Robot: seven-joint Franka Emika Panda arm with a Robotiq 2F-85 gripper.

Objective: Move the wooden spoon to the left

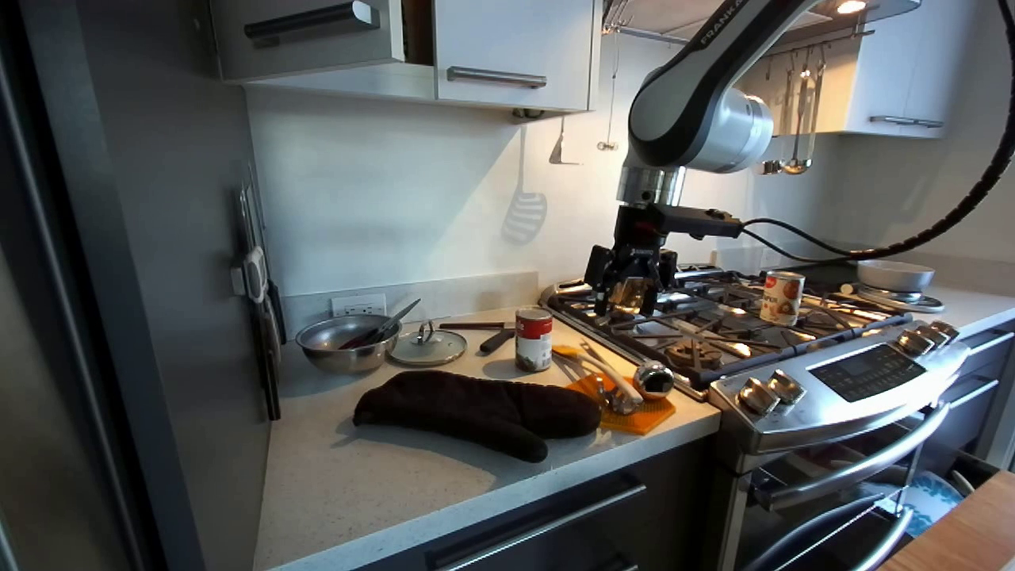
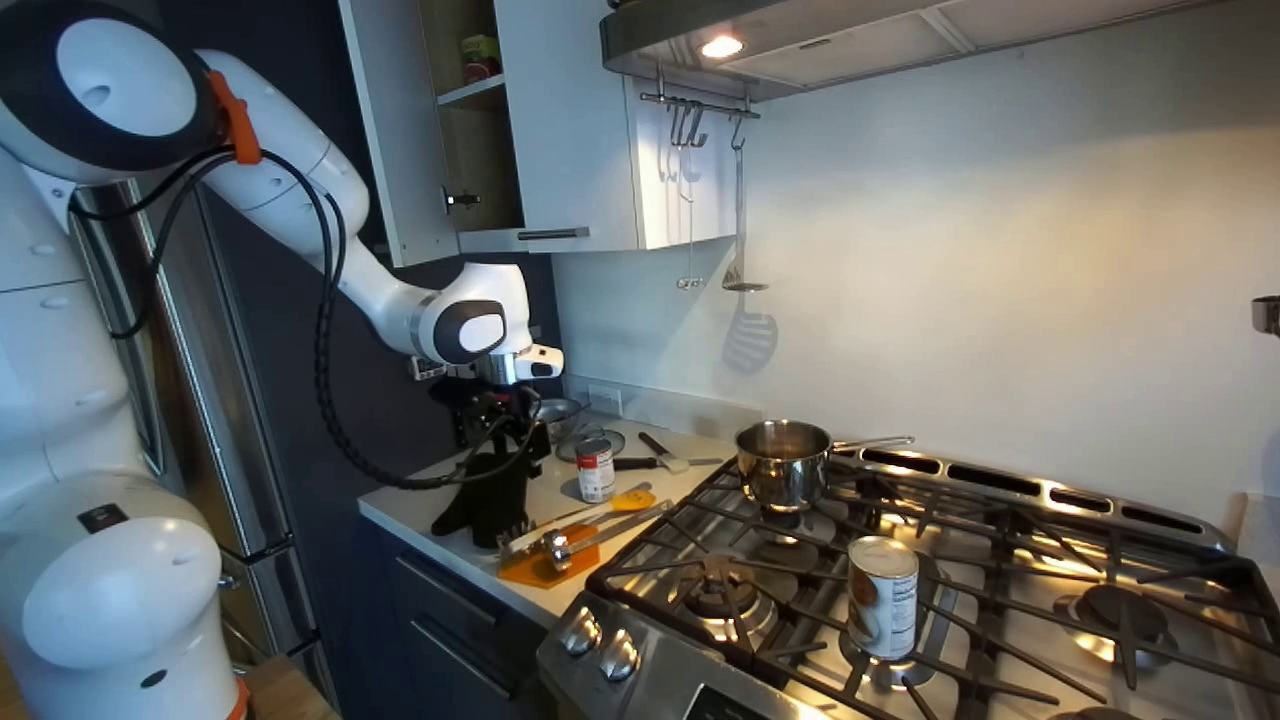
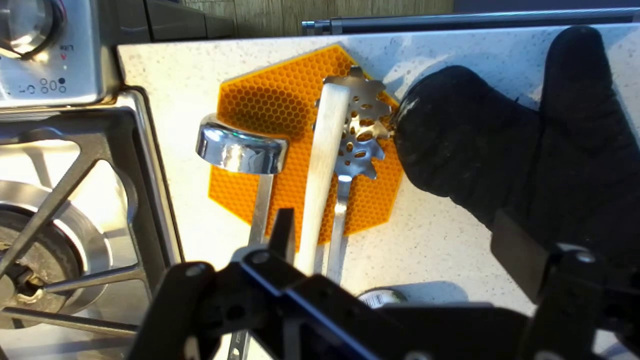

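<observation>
The wooden spoon lies on the counter beside the stove. In the wrist view its pale handle [image 3: 322, 165] crosses an orange honeycomb mat [image 3: 275, 107], between a metal ladle and a slotted metal server; its bowl is hidden behind the gripper. Its amber bowl [image 1: 564, 350] and handle [image 1: 614, 374] show in an exterior view, and the bowl [image 2: 633, 501] shows in an exterior view too. My gripper [image 1: 626, 305] is open and empty, above the counter and apart from the spoon. In the wrist view the handle runs just inside one finger of the gripper [image 3: 402, 242].
A dark oven mitt [image 1: 476, 408] lies beside the mat. A red-and-white can [image 1: 534, 341], a glass lid [image 1: 428, 346] and a metal bowl [image 1: 349, 349] stand behind it. The stove holds a pot [image 2: 785, 465] and another can [image 2: 884, 600]. A ladle [image 3: 242, 150] and slotted server [image 3: 357, 125] flank the handle.
</observation>
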